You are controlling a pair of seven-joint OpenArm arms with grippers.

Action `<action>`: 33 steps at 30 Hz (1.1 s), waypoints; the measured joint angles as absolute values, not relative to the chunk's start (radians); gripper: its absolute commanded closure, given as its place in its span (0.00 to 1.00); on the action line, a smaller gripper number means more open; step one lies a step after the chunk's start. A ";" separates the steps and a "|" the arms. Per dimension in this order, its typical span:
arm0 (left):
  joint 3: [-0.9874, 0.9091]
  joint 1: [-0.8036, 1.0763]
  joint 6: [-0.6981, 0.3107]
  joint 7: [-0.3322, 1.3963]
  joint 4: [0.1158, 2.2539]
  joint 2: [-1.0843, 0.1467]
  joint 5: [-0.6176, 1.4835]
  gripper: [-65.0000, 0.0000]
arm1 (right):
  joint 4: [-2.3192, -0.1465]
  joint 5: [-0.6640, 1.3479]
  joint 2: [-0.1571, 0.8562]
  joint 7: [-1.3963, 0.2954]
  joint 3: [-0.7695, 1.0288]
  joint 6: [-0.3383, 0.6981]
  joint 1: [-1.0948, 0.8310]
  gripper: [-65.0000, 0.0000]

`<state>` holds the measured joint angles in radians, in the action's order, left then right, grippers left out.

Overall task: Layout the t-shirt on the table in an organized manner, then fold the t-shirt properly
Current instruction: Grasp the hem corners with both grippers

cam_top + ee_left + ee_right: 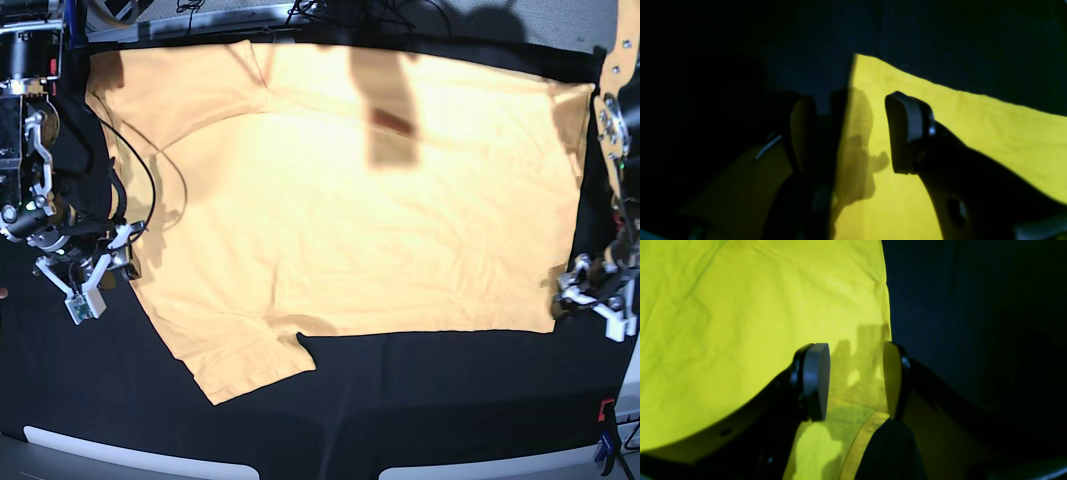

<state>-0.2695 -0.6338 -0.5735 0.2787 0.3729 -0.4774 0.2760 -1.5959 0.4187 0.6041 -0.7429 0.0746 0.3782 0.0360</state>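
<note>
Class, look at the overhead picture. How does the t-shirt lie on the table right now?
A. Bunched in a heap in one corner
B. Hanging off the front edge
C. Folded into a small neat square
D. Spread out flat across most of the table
D: the t-shirt lies opened out flat over much of the table, both sleeves showing, with no fold made yet and nothing hanging over the front edge.

base view looks straight down on the table (420, 400); both wrist views sit close over t-shirt (340, 190) edges (shared).
</note>
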 measured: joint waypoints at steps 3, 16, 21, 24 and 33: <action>-0.270 -0.656 -0.486 0.202 0.308 -0.453 0.202 0.51 | -1.596 0.419 0.605 -0.759 0.075 0.378 0.036 0.61; -0.270 -0.662 -0.581 0.200 0.262 -0.443 0.168 0.58 | -1.596 0.419 0.656 -0.772 0.075 0.379 0.036 0.61; -0.271 -0.665 -0.611 0.236 0.264 -0.412 0.191 0.58 | -1.596 0.420 0.657 -0.770 0.075 0.379 0.053 0.61; -0.271 -0.665 -0.612 0.237 0.264 -0.403 0.191 0.60 | -1.596 0.419 0.660 -0.772 0.075 0.379 0.053 0.61; -0.271 -0.654 -0.614 0.233 0.263 -0.405 0.187 1.00 | -1.596 0.402 0.657 -0.699 0.075 0.380 0.087 0.55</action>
